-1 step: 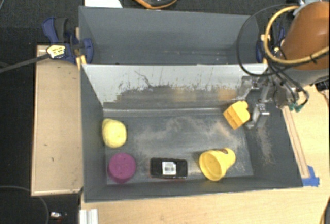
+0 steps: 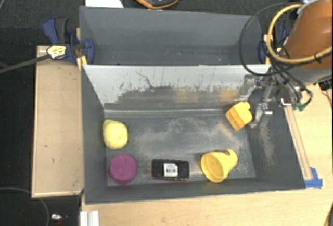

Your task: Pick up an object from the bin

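Note:
My gripper (image 2: 261, 108) hangs at the bin's right side, near the back wall. A yellow block (image 2: 239, 115) sits tilted right against its left side, touching it; whether the block is gripped or only beside the gripper cannot be made out. A yellow cup (image 2: 217, 165) lies on its side on the floor, below and left of the gripper, near the front wall.
A black box with a white label (image 2: 170, 169) lies along the front wall, with a purple round thing (image 2: 123, 168) in the front left corner. A yellow ball-like thing (image 2: 115, 134) lies just behind the purple one. The arm with its orange cover and cables comes in from the upper right.

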You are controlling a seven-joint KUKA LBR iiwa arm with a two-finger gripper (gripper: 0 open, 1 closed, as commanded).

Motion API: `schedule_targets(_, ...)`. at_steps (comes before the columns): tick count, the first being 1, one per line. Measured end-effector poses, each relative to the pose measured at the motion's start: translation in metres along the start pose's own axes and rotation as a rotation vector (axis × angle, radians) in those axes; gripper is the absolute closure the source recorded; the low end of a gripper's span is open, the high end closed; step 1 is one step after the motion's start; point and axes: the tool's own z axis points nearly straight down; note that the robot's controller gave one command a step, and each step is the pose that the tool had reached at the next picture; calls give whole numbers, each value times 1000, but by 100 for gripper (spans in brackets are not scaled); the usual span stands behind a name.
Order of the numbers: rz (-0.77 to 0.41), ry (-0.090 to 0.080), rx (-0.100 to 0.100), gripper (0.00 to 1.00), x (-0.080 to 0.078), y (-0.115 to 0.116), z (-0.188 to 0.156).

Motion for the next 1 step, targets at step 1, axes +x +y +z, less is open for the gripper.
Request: schedule_targets(1,-186,-3,0,0,60,34,135)
